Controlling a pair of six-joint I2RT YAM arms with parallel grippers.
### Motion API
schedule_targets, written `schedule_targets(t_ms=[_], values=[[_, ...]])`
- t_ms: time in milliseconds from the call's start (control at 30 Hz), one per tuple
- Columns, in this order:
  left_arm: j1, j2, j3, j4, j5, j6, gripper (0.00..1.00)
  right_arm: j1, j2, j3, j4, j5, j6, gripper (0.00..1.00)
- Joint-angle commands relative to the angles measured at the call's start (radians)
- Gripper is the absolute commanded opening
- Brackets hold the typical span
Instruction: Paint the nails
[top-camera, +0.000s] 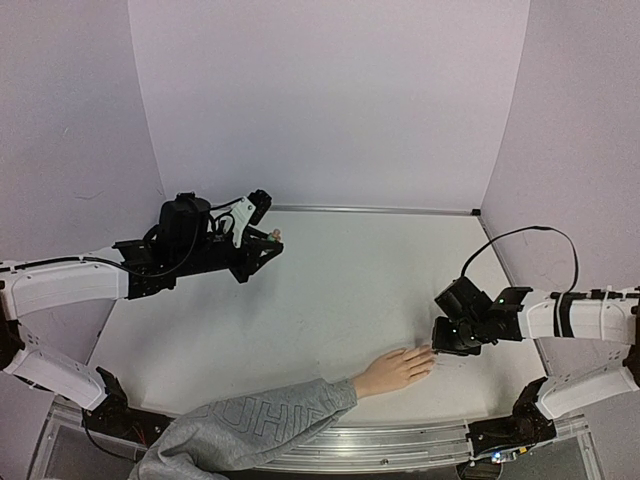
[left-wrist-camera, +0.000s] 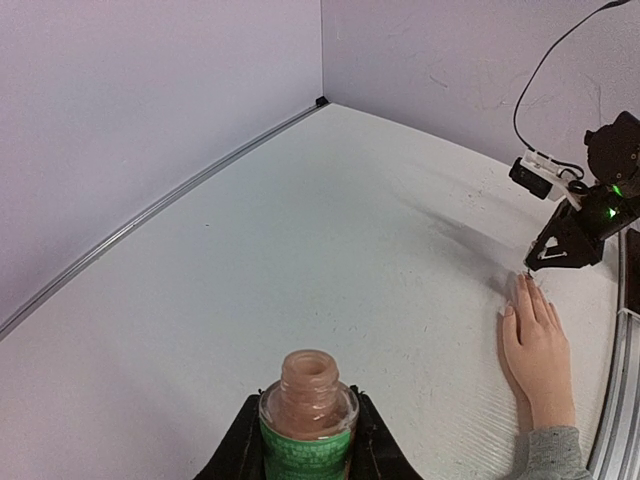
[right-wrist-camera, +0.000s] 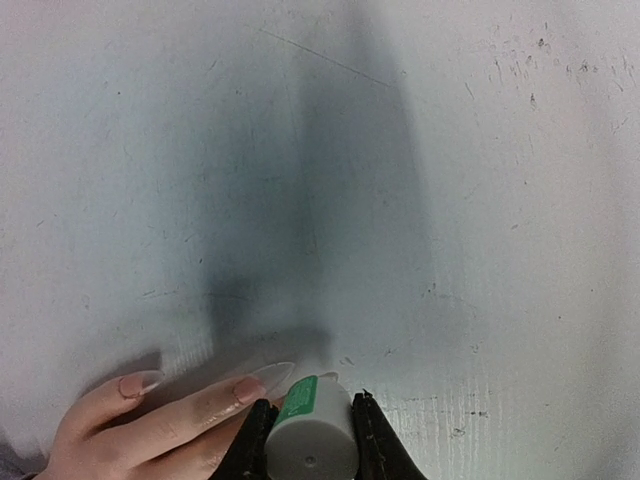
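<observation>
right fingers (right-wrist-camera: 372, 442) clamped on brush cap (right-wrist-camera: 310, 448), bottom centre, just beside the nails (right-wrist-camera: 247, 388). mannequin hand (top-camera: 395, 370) lies flat, lower centre of tabletop (top-camera: 330, 290). left fingers (left-wrist-camera: 238, 452) grip open bottle (left-wrist-camera: 308, 410). Suggest light strokes, cuticle to tip; don't shove the hand.

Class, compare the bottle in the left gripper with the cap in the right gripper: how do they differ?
The bottle is pinkish with an open neck; the cap is white and closed. The bottle is held far from the mannequin hand; the cap is beside its nails. Both bear green labels.
</observation>
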Motion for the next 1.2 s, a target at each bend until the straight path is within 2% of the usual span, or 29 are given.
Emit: schedule_targets(t_ms=[0,533,833,1167], values=[[0.006,0.001,0.023,0.061,-0.007,0.007,0.0,-0.002,0.007,0.011,-0.023,0.048,0.012,0.0],[0.005,0.001,0.02,0.06,-0.01,0.011,0.0,-0.002,0.001,0.037,-0.067,0.117,0.045,0.0],[0.006,-0.019,0.011,0.061,0.003,-0.003,0.0,-0.002,-0.076,0.055,-0.124,0.047,0.016,0.0],[0.005,-0.039,0.007,0.061,0.008,-0.009,0.0,-0.002,-0.057,0.031,-0.075,0.003,-0.013,0.0]])
